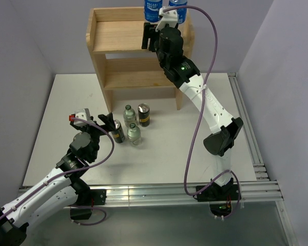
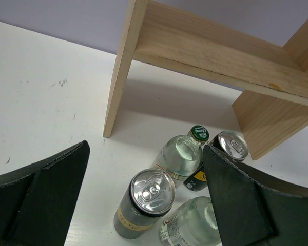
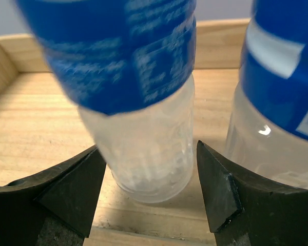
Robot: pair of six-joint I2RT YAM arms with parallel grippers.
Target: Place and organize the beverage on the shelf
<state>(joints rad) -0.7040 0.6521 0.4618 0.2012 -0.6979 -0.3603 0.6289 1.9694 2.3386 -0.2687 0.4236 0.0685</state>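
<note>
- a white table (image 1: 61, 118), with a metal rail (image 1: 169, 190) along its near edge.
- a light wooden shelf (image 1: 133, 77) stands on its far side.
- just in front of the shelf is a tight cluster, all upright: two dark cans (image 1: 118, 131) (image 1: 143, 115) and two clear glass bottles (image 1: 129, 114) (image 1: 134, 133).
- each can stands just beside a bottle.

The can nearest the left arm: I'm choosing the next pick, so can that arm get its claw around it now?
Probably yes. The left claw is open above the can, and nothing covers it; a glass bottle close beside it may crowd one finger.
</note>
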